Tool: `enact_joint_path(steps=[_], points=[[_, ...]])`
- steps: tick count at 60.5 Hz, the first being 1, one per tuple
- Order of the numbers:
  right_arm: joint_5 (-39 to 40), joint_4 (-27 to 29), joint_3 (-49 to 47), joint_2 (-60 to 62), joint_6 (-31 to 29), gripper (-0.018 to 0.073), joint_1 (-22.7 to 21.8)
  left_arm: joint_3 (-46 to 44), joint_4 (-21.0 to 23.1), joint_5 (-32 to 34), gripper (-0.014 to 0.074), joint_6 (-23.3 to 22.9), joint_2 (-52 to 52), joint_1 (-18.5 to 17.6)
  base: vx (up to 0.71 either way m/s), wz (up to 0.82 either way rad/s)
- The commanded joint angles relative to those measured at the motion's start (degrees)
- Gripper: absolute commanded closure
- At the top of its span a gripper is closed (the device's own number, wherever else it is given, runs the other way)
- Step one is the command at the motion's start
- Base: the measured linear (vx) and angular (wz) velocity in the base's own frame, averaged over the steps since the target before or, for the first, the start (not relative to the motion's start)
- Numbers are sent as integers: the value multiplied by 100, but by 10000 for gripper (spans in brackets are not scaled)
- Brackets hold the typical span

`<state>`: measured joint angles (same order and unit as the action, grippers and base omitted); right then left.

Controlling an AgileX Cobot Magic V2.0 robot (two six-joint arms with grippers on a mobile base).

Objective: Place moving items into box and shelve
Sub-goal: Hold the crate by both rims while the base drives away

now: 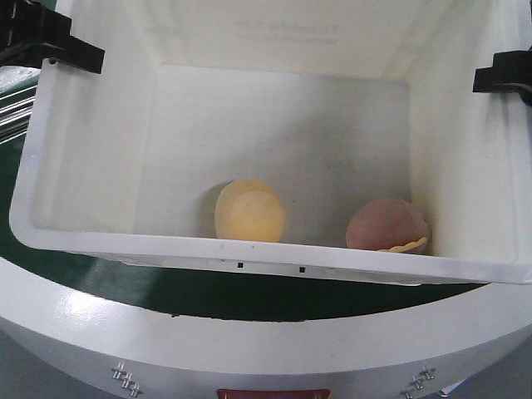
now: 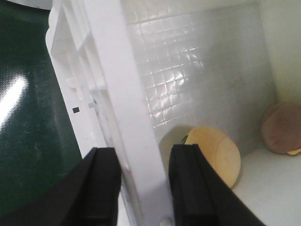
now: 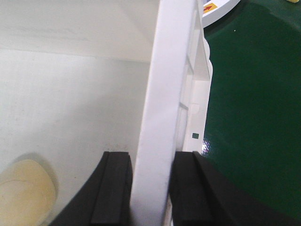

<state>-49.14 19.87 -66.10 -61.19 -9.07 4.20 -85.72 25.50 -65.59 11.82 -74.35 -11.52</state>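
Note:
A white plastic box fills the front view, open top towards the camera. Inside lie a round yellow item and a round pinkish-brown item. My left gripper is shut on the box's left rim. In the left wrist view its black fingers straddle the ribbed wall, with the yellow item and the pinkish item beyond. My right gripper is shut on the right rim. In the right wrist view it clamps the wall, with the yellow item at lower left.
A dark green belt surface lies under and around the box, also in the right wrist view. A white curved frame runs along the front. A white part with a red and yellow label sits beyond the box's right side.

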Motion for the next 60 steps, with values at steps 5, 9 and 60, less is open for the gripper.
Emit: enact_joint_path(steps=[5,9,60], points=[[822,840,-257,159,-127,565,41,-266,1086,461,603,131,204,-109,0,0],[822,840,-257,159,-127,565,41,-266,1086,461,603,131,204,-109,0,0],[775,840,-257,159,-127,565,41,-266,1099,467,603,131,224,-109,-5,1]])
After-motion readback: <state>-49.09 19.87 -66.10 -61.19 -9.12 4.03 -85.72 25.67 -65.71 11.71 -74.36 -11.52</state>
